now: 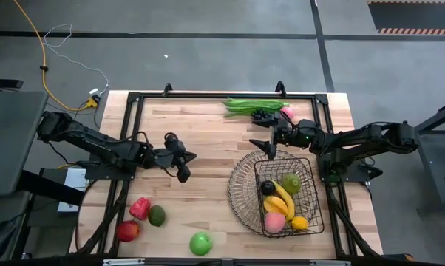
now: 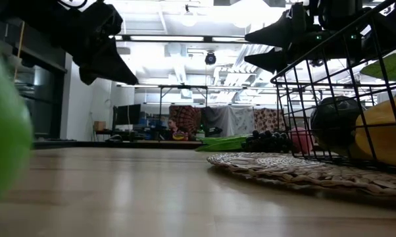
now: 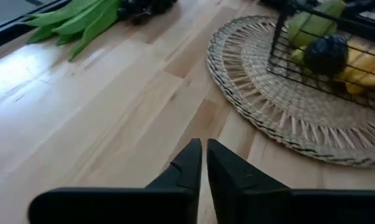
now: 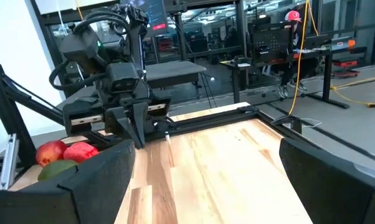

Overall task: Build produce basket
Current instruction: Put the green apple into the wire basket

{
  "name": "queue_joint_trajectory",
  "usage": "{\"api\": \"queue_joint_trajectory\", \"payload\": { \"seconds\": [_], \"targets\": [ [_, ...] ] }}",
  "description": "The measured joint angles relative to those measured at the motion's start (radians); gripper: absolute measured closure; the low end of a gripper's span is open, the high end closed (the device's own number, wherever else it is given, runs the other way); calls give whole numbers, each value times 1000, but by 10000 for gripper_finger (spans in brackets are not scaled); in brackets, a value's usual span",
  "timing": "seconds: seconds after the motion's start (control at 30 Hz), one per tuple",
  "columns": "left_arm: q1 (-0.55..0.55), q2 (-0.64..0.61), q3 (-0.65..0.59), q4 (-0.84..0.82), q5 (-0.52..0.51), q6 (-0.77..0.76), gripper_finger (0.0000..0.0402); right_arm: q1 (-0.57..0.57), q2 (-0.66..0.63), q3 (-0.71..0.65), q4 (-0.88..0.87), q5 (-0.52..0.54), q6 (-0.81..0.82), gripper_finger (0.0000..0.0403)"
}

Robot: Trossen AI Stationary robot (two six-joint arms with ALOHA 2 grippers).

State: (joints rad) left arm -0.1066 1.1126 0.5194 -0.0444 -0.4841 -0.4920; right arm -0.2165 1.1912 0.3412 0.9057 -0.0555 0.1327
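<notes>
The basket (image 1: 241,193), dark wire on a round woven rim, stands at the table's near right and holds bananas (image 1: 282,199), a green fruit (image 1: 291,182), a pink peach (image 1: 273,221), a lemon (image 1: 300,222) and a dark fruit (image 1: 268,188). Green beans (image 1: 253,106), grapes (image 1: 265,116) and another peach (image 1: 287,113) lie at the far edge. A red pepper (image 1: 140,207), an avocado (image 1: 157,216), a red apple (image 1: 128,231) and a green apple (image 1: 200,243) lie near left. My left gripper (image 1: 185,168) hovers shut and empty over bare wood at mid-table. My right gripper (image 1: 262,140) hangs open and empty above the basket's far rim.
Bare wood lies between the left gripper (image 3: 204,144) and the basket's woven rim (image 3: 281,112). A black frame (image 1: 208,94) runs along the table's far and side edges. The right wrist view looks across the table at the left arm (image 4: 122,93).
</notes>
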Motion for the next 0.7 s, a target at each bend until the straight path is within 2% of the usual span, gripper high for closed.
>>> {"api": "queue_joint_trajectory", "payload": {
  "seconds": [0.1,0.27,0.5,0.7],
  "targets": [
    [2,0,0,0,63,9,360,1,0,0,-4,0,1,15],
    [2,0,0,-1,207,14,290,1,0,0,-4,0,0,15],
    [2,0,0,0,264,74,187,2,0,0,-4,0,-2,15],
    [2,0,1,37,308,88,126,2,0,0,-4,0,-2,15]
  ]
}}
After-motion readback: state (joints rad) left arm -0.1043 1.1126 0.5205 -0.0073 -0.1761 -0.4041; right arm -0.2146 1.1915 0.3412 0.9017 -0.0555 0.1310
